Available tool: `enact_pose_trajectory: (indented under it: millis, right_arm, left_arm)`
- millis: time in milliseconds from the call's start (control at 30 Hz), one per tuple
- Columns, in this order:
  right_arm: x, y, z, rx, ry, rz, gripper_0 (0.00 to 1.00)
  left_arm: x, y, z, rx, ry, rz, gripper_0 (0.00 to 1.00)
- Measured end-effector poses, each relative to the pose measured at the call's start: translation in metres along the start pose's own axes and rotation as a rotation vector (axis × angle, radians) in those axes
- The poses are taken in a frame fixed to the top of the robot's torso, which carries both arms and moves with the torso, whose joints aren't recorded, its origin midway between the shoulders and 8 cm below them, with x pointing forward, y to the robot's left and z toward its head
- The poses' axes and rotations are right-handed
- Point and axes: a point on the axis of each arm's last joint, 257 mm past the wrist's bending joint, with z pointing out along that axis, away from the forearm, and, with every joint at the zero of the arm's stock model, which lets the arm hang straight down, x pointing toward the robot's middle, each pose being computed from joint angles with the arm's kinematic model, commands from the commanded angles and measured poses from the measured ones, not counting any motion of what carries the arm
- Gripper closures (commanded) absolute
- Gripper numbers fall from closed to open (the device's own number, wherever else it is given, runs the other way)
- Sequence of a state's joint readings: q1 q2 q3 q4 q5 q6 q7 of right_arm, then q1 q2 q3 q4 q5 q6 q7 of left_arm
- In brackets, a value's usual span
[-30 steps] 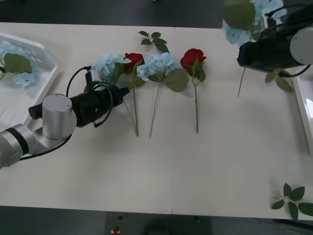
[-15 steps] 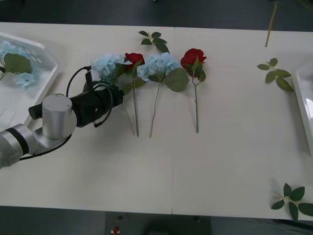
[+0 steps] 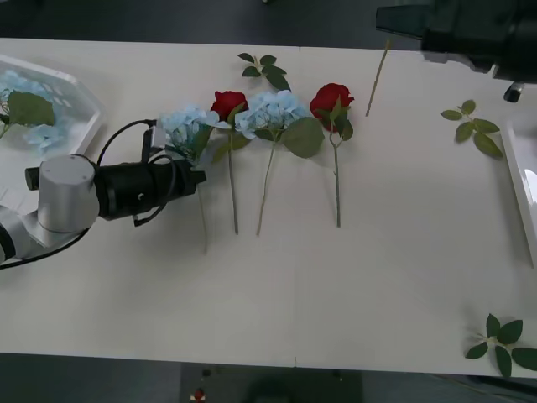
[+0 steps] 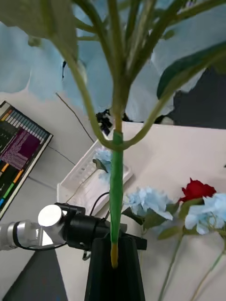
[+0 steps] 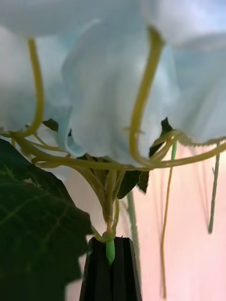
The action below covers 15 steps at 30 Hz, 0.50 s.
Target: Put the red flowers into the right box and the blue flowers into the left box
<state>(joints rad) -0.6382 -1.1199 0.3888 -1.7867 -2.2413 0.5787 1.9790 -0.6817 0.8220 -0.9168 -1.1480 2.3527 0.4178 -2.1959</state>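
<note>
Left gripper (image 3: 186,168) clamped on blue flower (image 3: 186,126) stem at counter (image 3: 352,277) left, left box (image 3: 80,109) beside, right gripper (image 4: 113,263) pinching a second blue flower stem (image 4: 115,188), left wrist: black fingers (image 5: 96,273) closed around stem under bloom (image 5: 113,94)

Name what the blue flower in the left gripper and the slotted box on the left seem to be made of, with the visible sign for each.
Blue flower: petals look like thin matte fabric, smooth and translucent; the stem looks like glossy moulded plastic, probably artificial. The left gripper is shut on that stem.
Left box: apparently white plastic, with evenly moulded slots and a slightly shiny rim.
</note>
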Motion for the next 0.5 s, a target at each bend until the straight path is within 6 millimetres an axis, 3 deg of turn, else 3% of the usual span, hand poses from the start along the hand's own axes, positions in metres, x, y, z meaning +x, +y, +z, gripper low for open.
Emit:
enact_pose_trajectory:
  millis: [133, 300, 500]
  right_arm:
    - [0.042, 0.007, 0.022, -0.017, 0.014, 0.008, 1.00]
    - [0.094, 0.006, 0.035, -0.015, 0.084, 0.071, 1.00]
    - [0.099, 0.017, 0.037, -0.038, 0.095, 0.069, 1.00]
  left_arm:
    - [-0.006, 0.001, -0.022, 0.023, 0.059, 0.056, 1.00]
    - [-0.040, -0.004, -0.055, 0.046, 0.081, 0.155, 1.00]
    - [-0.073, -0.001, -0.102, 0.033, 0.123, 0.276, 1.00]
